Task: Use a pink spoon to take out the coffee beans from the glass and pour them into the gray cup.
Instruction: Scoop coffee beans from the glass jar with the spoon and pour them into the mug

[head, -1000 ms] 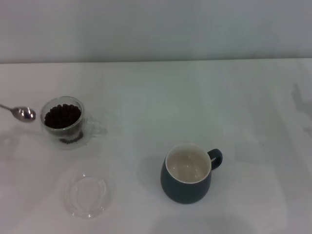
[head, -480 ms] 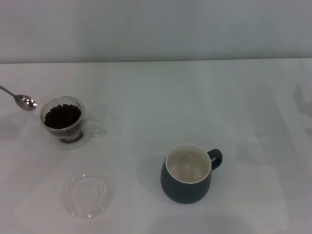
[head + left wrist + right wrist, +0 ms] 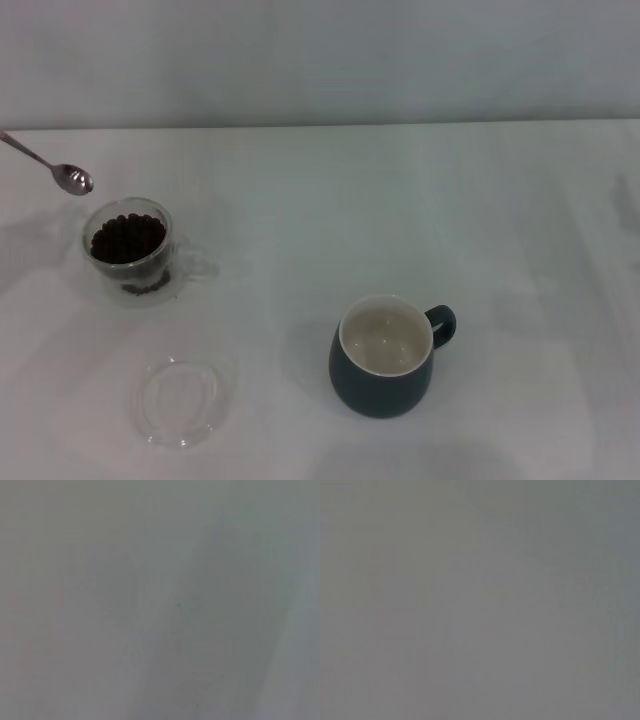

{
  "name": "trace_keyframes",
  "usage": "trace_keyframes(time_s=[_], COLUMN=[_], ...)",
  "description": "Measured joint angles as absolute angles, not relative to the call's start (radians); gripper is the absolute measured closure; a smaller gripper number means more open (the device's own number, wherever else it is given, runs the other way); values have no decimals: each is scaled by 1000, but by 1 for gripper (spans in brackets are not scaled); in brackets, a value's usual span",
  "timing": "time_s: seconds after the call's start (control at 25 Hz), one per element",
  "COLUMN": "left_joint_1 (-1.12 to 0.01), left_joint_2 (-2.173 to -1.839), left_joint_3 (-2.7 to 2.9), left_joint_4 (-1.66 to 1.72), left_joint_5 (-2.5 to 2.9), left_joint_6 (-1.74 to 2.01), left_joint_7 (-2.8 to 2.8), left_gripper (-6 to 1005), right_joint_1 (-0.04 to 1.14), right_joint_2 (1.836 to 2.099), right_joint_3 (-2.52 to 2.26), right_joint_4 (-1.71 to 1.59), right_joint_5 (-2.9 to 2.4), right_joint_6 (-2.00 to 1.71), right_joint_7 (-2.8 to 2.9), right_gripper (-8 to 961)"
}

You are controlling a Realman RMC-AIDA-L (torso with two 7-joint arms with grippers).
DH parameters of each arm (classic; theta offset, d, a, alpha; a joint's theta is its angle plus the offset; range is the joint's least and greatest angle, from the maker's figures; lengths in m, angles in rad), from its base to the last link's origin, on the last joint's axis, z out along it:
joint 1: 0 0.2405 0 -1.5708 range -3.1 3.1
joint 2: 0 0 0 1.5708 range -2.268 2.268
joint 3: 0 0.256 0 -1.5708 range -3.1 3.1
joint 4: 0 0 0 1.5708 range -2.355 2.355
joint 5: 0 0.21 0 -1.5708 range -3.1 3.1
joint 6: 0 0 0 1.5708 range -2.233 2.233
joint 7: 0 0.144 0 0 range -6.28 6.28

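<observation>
In the head view a small clear glass (image 3: 130, 250) with a side handle stands at the left of the white table, holding a heap of dark coffee beans (image 3: 127, 238). Just above and left of it the pink spoon's shiny metal bowl (image 3: 73, 179) hangs in the air, its neck running off the left edge; its handle is out of view. The gray cup (image 3: 383, 357), dark blue-gray with a cream inside, stands near the front middle, handle to the right. Neither gripper shows in any view; both wrist views show only plain grey surface.
A flat round clear glass dish (image 3: 178, 401) lies on the table in front of the glass. A few loose beans (image 3: 145, 287) show at the glass's base. The table's far edge (image 3: 320, 126) meets a pale wall.
The spoon's bowl has moved back and slightly right, from beside the glass's left rim to behind it. Glass, cup and dish have stayed put.
</observation>
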State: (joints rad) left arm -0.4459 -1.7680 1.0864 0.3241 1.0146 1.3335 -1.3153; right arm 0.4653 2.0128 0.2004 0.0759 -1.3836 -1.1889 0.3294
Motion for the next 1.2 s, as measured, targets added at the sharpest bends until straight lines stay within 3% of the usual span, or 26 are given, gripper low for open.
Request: trace_keyframes(time_s=[0.52,0.96,1.2], left_joint_1=[-472,-486,-491], left_joint_2=[-1840,-1852,-1875], left_joint_3=[1088,1087,1087], left_joint_4=[267,268,267], left_joint_5=[1044,1052,1063], left_joint_6=[1181,1162,1123], left_joint_7=[-1270,-1265,-1264], left_gripper=[864,863,863], right_joint_1=[484,487,482], right_joint_2=[2008,2009,2010], right_joint_3=[207,207,207], right_joint_4=[45,27,26], right_joint_5=[-1384,-1384,-1376], right_joint_6=[-1196,-1196,-1197], right_joint_7=[330,330,330], right_gripper=[227,227,227])
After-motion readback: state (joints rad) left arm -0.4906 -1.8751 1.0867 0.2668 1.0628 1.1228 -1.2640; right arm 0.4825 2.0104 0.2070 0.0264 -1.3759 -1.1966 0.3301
